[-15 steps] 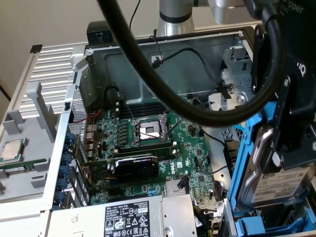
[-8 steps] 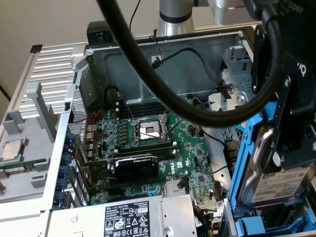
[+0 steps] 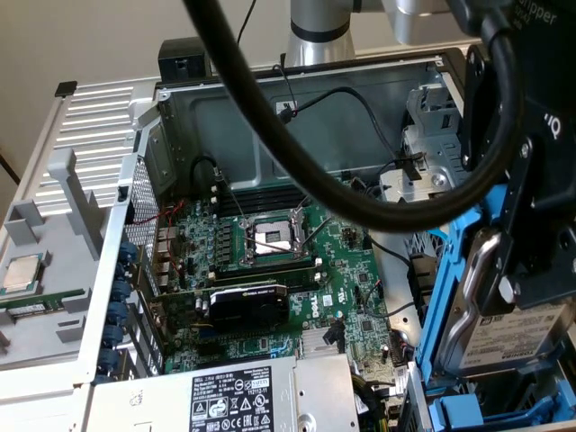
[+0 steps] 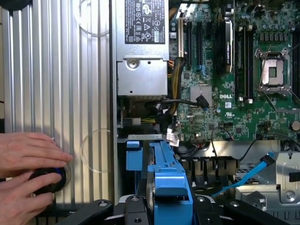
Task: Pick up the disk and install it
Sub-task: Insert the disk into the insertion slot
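The disk (image 3: 522, 337), silver-grey with a white label and a blue carrier frame (image 3: 444, 297), hangs upright at the exterior view's right, over the open computer case's front corner. My gripper (image 3: 493, 286) is shut on it, and one black finger (image 3: 481, 261) lies against its metal face. In the wrist view the disk (image 4: 169, 180) shows edge-on as a blue strip between my black finger links, with the gripper (image 4: 166, 208) around it. Below the disk sits a blue bay rail (image 4: 133, 159) inside the case.
The case holds a green motherboard (image 3: 351, 270), a black graphics card (image 3: 247, 306), an open processor socket (image 3: 270, 238) and a power supply (image 3: 243, 396). A thick black cable (image 3: 270, 117) loops across the exterior view. A person's hands (image 4: 28, 154) rest on a black knob (image 4: 47, 180) beside the case.
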